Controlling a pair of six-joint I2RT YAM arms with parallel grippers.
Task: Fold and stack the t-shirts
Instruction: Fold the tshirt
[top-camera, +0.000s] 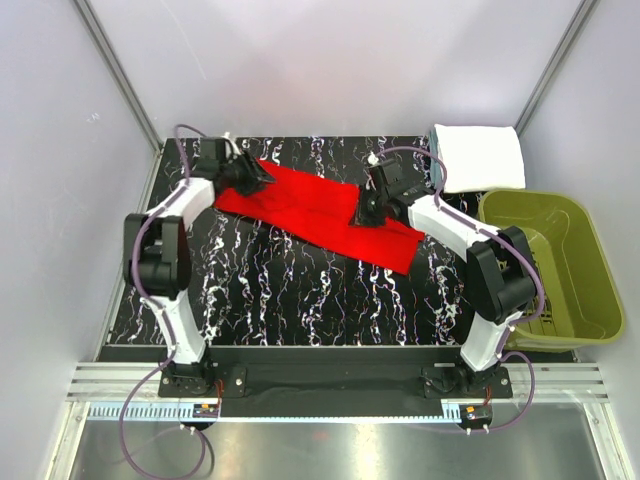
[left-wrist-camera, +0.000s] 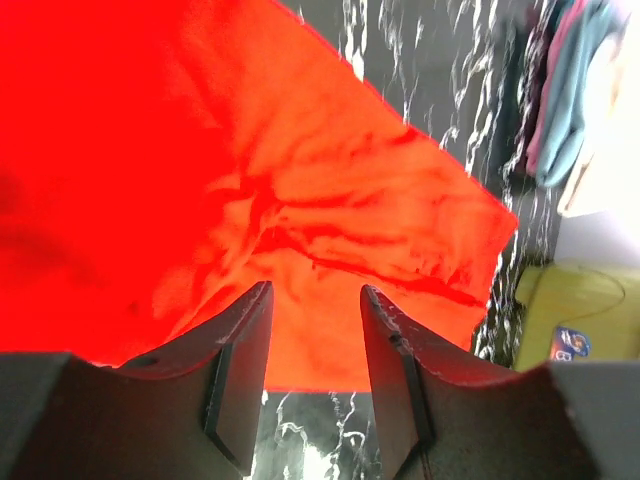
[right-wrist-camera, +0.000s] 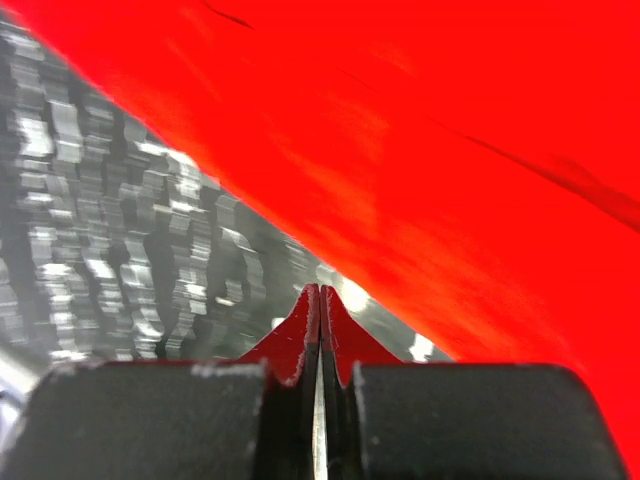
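Observation:
A bright red t-shirt (top-camera: 310, 210) lies on the black marbled table as a long strip, running from far left to near right. My left gripper (top-camera: 265, 178) hovers at its far-left end. In the left wrist view this gripper (left-wrist-camera: 315, 300) is open; the red t-shirt (left-wrist-camera: 250, 180) spreads beyond the fingertips and nothing sits between them. My right gripper (top-camera: 360, 217) is over the strip's right half. Its jaws (right-wrist-camera: 320, 292) are shut, with no cloth visible in them, and the red t-shirt (right-wrist-camera: 450, 150) is blurred just beyond. Folded t-shirts (top-camera: 480, 157) of several colours are stacked at the far right corner.
An olive-green basket (top-camera: 590, 250) stands off the table's right side, just below the folded stack. In the left wrist view, the folded pile (left-wrist-camera: 575, 90) and the basket (left-wrist-camera: 580, 300) appear at the right. Bare marbled table (top-camera: 280, 290) lies nearer the arm bases.

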